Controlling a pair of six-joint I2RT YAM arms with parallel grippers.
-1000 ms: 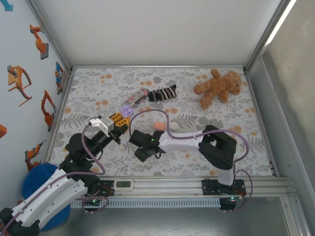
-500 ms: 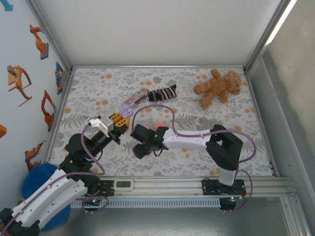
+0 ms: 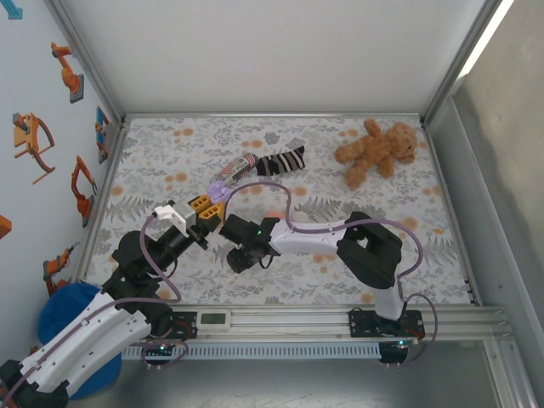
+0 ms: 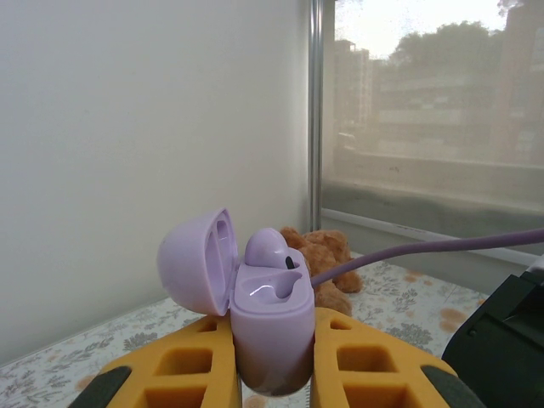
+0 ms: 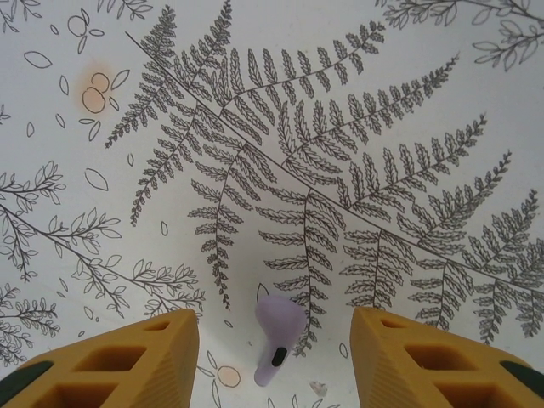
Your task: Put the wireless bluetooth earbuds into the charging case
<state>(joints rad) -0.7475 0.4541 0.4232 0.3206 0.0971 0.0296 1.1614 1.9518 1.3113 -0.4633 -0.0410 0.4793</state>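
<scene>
Bare tablecloth (image 5: pixel 357 93) lies all round the purple earbud (image 5: pixel 279 336).

Left arm (image 3: pixel 85 327): rises from its base at the near-left corner and reaches forward and to the right, wrist raised off the worktop (image 3: pixel 340 178), wrist camera looking roughly level.
Left gripper (image 3: pixel 206 210) (image 4: pixel 272 353): yellow fingers (image 4: pixel 191 365) closed on the lower body of the charging case (image 4: pixel 270 327), which stands upright between them.
Right arm (image 3: pixel 306 244): elbow folded above its base, forearm stretched leftward, low over the worktop.
Right gripper (image 3: pixel 240 255) (image 5: pixel 274 357): pointed straight down, jaws about half open and closing, fingers (image 5: pixel 127 353) gripping nothing.
The two grippers sit near each other, not touching.
</scene>
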